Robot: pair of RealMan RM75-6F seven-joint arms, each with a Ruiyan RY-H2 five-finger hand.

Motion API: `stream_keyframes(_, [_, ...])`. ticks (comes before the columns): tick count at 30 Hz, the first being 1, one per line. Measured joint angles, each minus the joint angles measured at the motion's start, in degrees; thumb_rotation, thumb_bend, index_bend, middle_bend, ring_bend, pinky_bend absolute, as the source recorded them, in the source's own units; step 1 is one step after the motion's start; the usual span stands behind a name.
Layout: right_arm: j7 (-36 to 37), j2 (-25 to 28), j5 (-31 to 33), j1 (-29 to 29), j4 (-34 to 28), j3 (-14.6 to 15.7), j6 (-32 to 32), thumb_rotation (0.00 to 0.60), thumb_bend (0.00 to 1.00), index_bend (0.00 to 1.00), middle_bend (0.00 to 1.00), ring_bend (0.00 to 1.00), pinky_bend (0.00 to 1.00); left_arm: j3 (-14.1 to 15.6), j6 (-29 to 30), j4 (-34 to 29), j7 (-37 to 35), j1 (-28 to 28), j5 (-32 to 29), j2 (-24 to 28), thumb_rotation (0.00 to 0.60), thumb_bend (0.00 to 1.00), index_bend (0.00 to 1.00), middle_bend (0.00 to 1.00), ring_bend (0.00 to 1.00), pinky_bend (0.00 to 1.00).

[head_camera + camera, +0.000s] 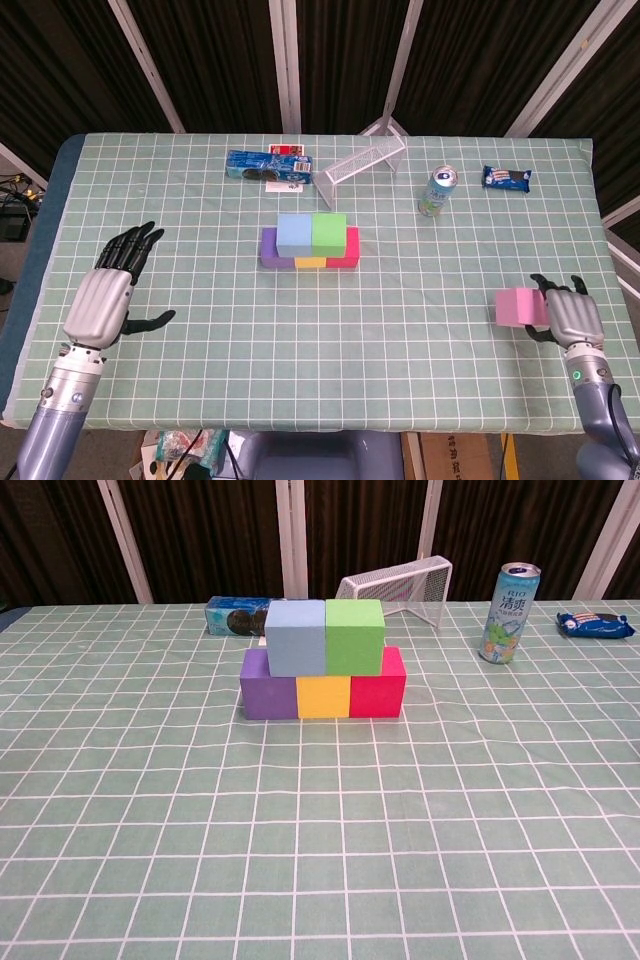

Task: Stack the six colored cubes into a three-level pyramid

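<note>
At the table's middle a purple cube, a yellow cube and a red cube form a row. A light blue cube and a green cube sit on top of them. My right hand holds a pink cube at the right edge of the table, slightly raised. My left hand hovers open at the left side with fingers spread. Neither hand shows in the chest view.
At the back lie a blue cookie pack, a white toy goal, a drink can and a blue snack bag.
</note>
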State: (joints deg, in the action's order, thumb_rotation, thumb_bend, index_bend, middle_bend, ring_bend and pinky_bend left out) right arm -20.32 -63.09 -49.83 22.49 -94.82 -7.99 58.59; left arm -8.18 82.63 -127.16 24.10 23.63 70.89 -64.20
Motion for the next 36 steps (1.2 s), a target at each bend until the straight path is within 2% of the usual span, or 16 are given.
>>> stream_keyframes(5, [-4.9,4.3,3.7,2.0,-7.9,-2.3,1.9,0.6,0.31,0.16,0.41,0.3,0.0,-0.4,-0.3,-0.1,-0.3,0.0,-0.4,0.4,0.6,0.15,0.0,0.0,0.0,0.07])
stream_keyframes(11, [-14.4,9.2,13.3,8.3,-17.8,-6.4,4.6,0.6,0.31,0.16,0.41,0.3,0.0,-1.0,-0.8,-0.2,-0.8,-0.1,-1.1,1.3,0.6,0.15,0.0,0.0,0.0,0.07])
stream_keyframes(15, [-24.0,10.8,21.6,15.8,-22.7,-9.3,7.3,0.6,0.31,0.16,0.41,0.3,0.0,-1.7,-0.9,-0.1,-1.5,-0.2,-1.7,2.1,0.6,0.15,0.0,0.0,0.0,0.07])
stream_keyframes(20, [-33.8,9.9,32.4,26.6,-26.2,-12.6,11.5,0.6,0.31,0.16,0.41,0.3,0.0,-2.2,-1.1,-0.4,-2.8,-0.4,-2.1,3.1,0.6,0.15,0.0,0.0,0.0,0.07])
stream_keyframes(26, [-43.4,4.3,46.0,39.9,-26.0,-16.3,16.9,0.6,0.31,0.16,0.41,0.3,0.0,-2.6,-1.7,-0.5,-4.7,-0.8,-2.3,4.6,0.6,0.15,0.0,0.0,0.0,0.07])
stream_keyframes(31, [-50.3,-3.3,56.4,50.0,-20.9,-19.0,22.0,0.6,0.31,0.16,0.41,0.3,0.0,-2.8,-2.2,-0.5,-5.9,-1.0,-2.4,5.5,0.6,0.15,0.0,0.0,0.0,0.05])
stream_keyframes(36, [-53.5,-8.9,65.4,55.9,-14.5,-22.8,25.4,0.6,0.31,0.16,0.41,0.3,0.0,-2.7,-3.0,-0.5,-7.3,-1.2,-2.4,6.2,0.6,0.15,0.0,0.0,0.0,0.05])
